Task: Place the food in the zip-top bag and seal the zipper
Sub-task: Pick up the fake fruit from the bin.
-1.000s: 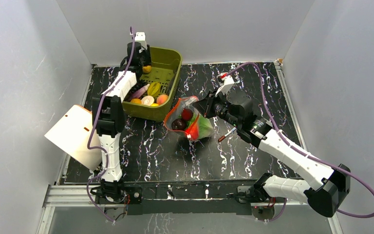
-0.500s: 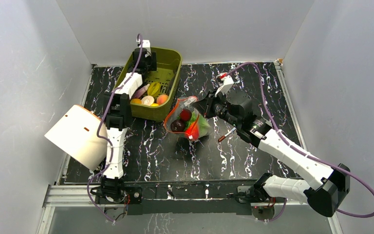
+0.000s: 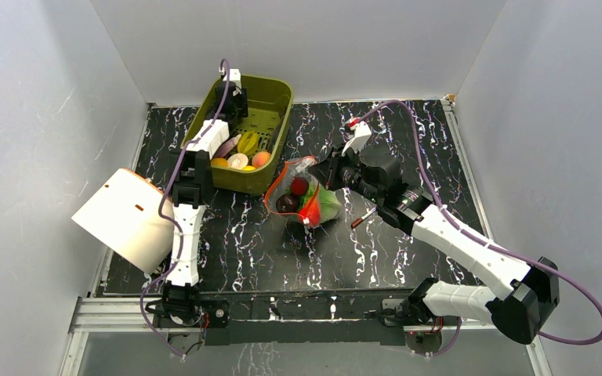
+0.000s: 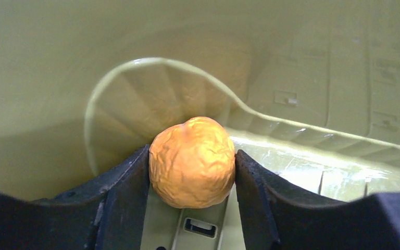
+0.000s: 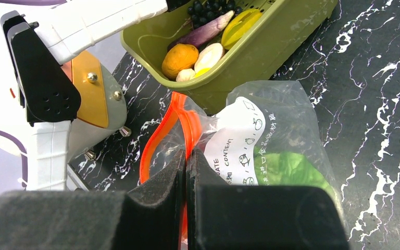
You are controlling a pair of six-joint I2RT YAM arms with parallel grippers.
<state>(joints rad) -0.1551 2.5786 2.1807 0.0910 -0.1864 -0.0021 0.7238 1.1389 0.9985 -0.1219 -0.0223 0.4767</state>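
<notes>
The clear zip-top bag (image 3: 306, 192) lies mid-table with its mouth facing left and propped open. Inside it are a red strawberry (image 3: 300, 186), a dark purple ball (image 3: 288, 202) and green cabbage (image 5: 286, 172). My right gripper (image 5: 186, 156) is shut on the bag's mouth edge at the red-orange zipper (image 5: 159, 138). My left gripper (image 4: 191, 152) is down in the far end of the olive-green bin (image 3: 274, 98). Its two fingers press both sides of a wrinkled orange ball of food (image 4: 192, 161).
More food (image 5: 179, 60) lies in the bin's near half: orange, yellow, purple and pale pieces. A red-and-white stick (image 3: 363, 217) lies right of the bag. A white-and-orange object (image 3: 121, 219) sits at the table's left edge. Grey walls enclose the table.
My left gripper moved right from the bin's left rim into its far end, opened, then closed on the orange ball. The right gripper still holds the bag's edge.
</notes>
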